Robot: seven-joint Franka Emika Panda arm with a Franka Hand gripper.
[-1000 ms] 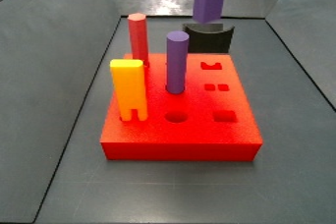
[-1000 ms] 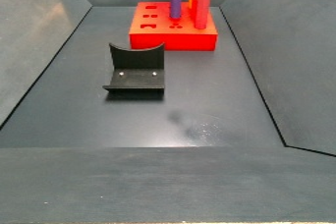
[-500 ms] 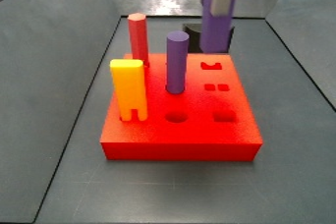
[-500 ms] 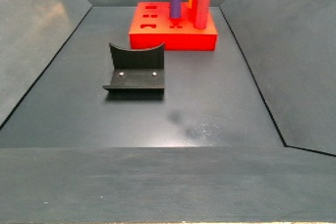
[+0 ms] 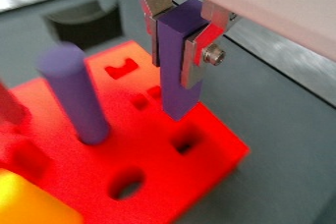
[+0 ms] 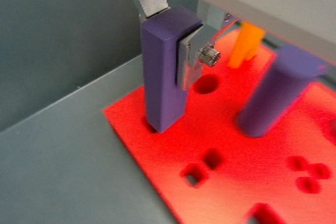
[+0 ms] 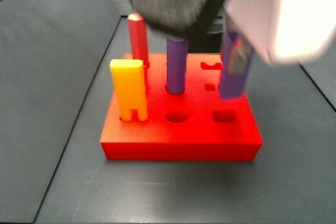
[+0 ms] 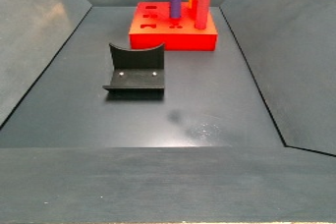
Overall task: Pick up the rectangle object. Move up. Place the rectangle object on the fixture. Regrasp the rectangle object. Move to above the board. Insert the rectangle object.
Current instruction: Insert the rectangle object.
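The rectangle object [image 5: 179, 66] is a purple square-edged bar, and it hangs upright in my gripper [image 5: 178, 43], which is shut on its upper part. Both wrist views show silver fingers [image 6: 188, 53] pressed on its flat sides. Its lower end hovers over the red-orange board [image 5: 210, 164], close to a square hole [image 5: 188, 144]. In a side view the bar [image 7: 237, 66] stands over the board's [image 7: 184, 140] right half under the blurred arm. The black fixture [image 8: 136, 71] sits apart from the board [image 8: 174, 35], with nothing on it.
On the board stand a round purple cylinder [image 7: 175, 63], a red peg [image 7: 137, 36] and a yellow block [image 7: 126, 88]. The yellow block [image 6: 245, 43] shows behind the bar. Grey sloped walls [image 8: 53, 51] enclose the floor.
The gripper with the purple bar has moved lower, over the board's right side. The arm now fills the top of a side view.
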